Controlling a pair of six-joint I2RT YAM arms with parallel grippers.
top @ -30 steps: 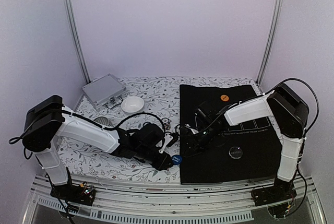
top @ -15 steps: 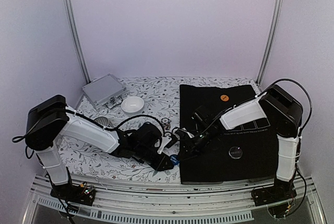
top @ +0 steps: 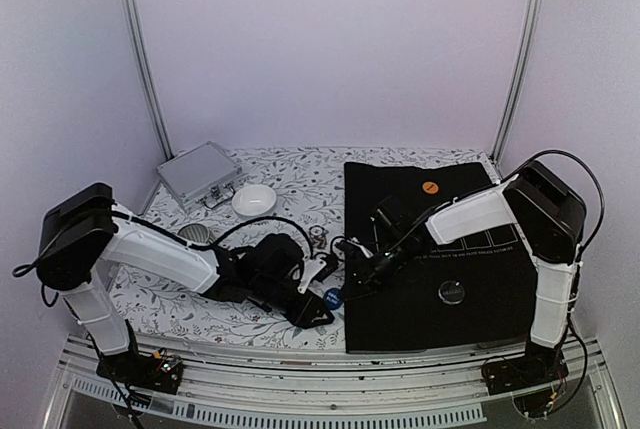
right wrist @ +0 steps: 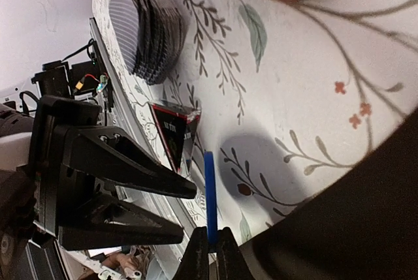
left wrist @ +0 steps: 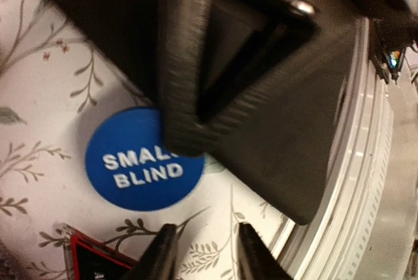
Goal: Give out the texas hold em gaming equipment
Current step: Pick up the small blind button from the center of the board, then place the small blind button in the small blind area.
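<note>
I'm watching the floral-printed white counter [top: 170, 299], with a black rectangular cloth mat [top: 470, 249] covering its 3 o'clock half. Both white arms are reaching in toward the mat's 9 o'clock edge, near the counter's 6 o'clock side.

The left fingers [top: 316, 309] are standing apart with nothing between them, and the right wrist camera is showing both prongs spread. The right fingers [top: 347, 282] are pinching together on the rim of the blue round button printed "SMALL BLIND" [left wrist: 140, 169]. My right wrist view is showing it edge-on as a thin blue strip. The button is sitting at the mat's 9 o'clock edge, over the floral cloth and just at 1 o'clock of the left fingers. I cannot tell whether it is touching the counter.

A stack of grey-blue-backed playing cards [right wrist: 147, 25] is lying on the counter near the button. A black round disc [top: 452, 292] is resting on the mat toward 4 o'clock, well apart from a small orange round chip [top: 430, 187] at the mat's 12 o'clock end.
</note>
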